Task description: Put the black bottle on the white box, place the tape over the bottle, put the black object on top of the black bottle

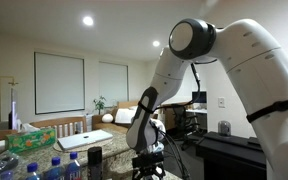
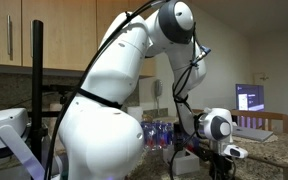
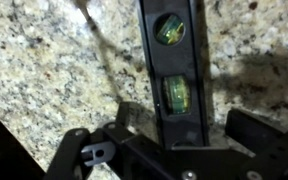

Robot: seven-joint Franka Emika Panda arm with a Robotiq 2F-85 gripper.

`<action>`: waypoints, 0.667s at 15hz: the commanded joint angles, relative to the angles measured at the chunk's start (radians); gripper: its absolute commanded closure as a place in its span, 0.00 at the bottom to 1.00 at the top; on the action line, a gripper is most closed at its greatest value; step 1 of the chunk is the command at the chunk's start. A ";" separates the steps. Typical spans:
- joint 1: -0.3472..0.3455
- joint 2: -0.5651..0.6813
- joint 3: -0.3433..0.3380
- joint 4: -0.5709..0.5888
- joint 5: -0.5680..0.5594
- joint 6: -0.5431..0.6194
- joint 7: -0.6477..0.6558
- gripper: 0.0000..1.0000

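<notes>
In the wrist view the black object (image 3: 174,70), a long black spirit level with two green vials, lies on the speckled granite counter (image 3: 44,70). My gripper (image 3: 184,114) is open and straddles its near end. A gap shows to the left finger, and a gap shows to the right finger. A small dark upright cylinder, probably the black bottle (image 1: 94,157), stands on the counter left of the gripper (image 1: 149,160). A closed laptop (image 1: 84,140) lies behind it. The tape is out of view. My gripper (image 2: 222,152) also hangs low over the counter in an exterior view.
Clear plastic bottles with blue caps stand in both exterior views (image 1: 29,170) (image 2: 159,132). A green box (image 1: 32,140) sits at the back of the counter. A black tripod (image 2: 39,90) and a lit monitor (image 2: 251,97) stand nearby. Dark equipment (image 1: 224,150) fills one side.
</notes>
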 commanded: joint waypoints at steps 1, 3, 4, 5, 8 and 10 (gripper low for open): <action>0.011 -0.097 0.006 -0.117 0.030 0.085 -0.028 0.00; 0.014 -0.115 0.006 -0.136 0.027 0.109 -0.025 0.00; 0.017 -0.123 0.006 -0.144 0.025 0.118 -0.020 0.00; 0.019 -0.131 0.005 -0.149 0.023 0.122 -0.015 0.00; 0.018 -0.135 0.012 -0.147 0.029 0.112 -0.021 0.00; 0.013 -0.127 0.016 -0.137 0.035 0.104 -0.028 0.00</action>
